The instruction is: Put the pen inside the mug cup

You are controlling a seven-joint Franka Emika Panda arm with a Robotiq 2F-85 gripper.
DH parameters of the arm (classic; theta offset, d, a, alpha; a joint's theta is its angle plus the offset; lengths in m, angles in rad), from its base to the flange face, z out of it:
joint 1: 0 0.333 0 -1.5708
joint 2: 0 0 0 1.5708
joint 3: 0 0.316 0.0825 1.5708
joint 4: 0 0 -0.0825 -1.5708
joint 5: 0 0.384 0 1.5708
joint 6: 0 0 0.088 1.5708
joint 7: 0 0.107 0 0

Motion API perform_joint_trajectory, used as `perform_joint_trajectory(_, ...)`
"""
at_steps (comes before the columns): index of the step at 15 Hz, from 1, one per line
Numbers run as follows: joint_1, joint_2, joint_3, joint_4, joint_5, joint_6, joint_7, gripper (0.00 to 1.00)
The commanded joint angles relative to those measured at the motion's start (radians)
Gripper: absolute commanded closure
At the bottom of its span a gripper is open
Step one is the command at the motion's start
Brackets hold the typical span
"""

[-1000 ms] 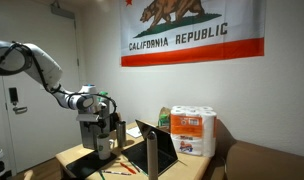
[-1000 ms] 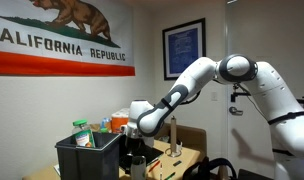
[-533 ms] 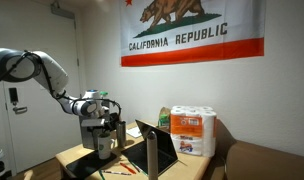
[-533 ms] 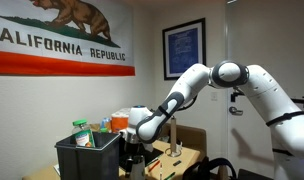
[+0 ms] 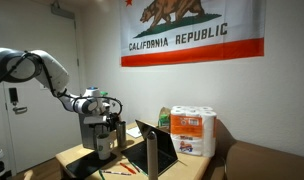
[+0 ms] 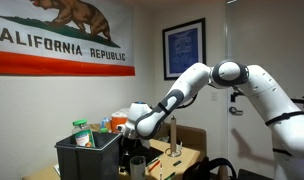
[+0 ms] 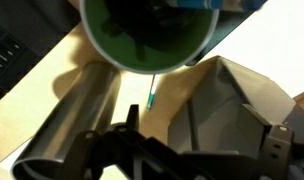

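Apparently the teal-tipped pen [image 7: 151,92] shows at six o'clock of the green-lined mug cup [image 7: 120,50], the steel flask [image 7: 77,110] at eight; whether the gripper [image 7: 130,135] pinches it I cannot tell, so centre the tip over the mouth before any release.

I count one flag [image 5: 192,32], one laptop [image 5: 158,150], one paper-towel pack [image 5: 194,131], one framed picture [image 6: 183,48], one flask [image 7: 74,108], and, in the wrist view, one pen [image 7: 150,97].
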Motion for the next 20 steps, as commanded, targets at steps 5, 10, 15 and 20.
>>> perform_joint_trajectory(5,-0.042,0.012,0.081,-0.017,0.009,-0.006,-0.105,0.00)
perform_joint_trajectory(10,-0.005,0.062,0.077,-0.056,-0.022,-0.013,-0.110,0.00)
perform_joint_trajectory(15,0.047,0.109,0.070,-0.074,-0.065,-0.009,-0.091,0.00)
perform_joint_trajectory(20,0.059,0.119,0.041,-0.092,-0.081,0.110,-0.030,0.00)
